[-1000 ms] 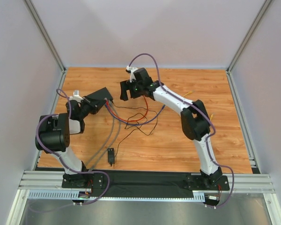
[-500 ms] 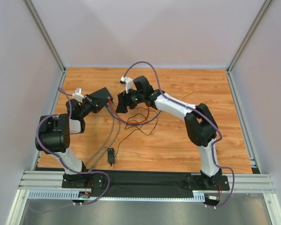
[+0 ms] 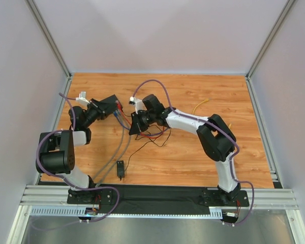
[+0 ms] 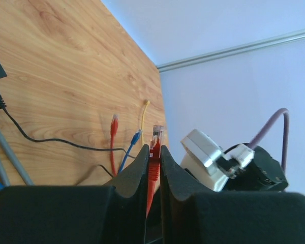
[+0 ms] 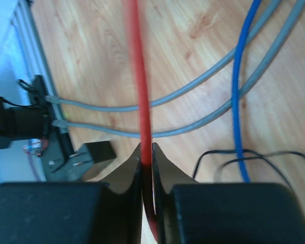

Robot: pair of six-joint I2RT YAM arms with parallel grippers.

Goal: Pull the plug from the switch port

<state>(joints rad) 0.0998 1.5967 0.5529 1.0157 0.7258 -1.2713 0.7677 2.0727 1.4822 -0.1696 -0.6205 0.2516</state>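
While tight on cable (image 5: 142, 96): L pincer (image 4: 153, 148), R pincer (image 5: 146, 148)

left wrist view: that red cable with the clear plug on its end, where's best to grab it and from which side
Take the red cable on its jacket just behind the clear plug, coming along the cable with a finger on each flank, as the left claw does. The jacket is thin and round, and the plug sticks out past the tips, so it likely goes unsqueezed.

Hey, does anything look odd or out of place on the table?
Yes. The left end effector pinches a red cable whose clear plug pokes out free, in no port. A red plug, a blue plug and a yellow plug lie loose on the table beyond it.
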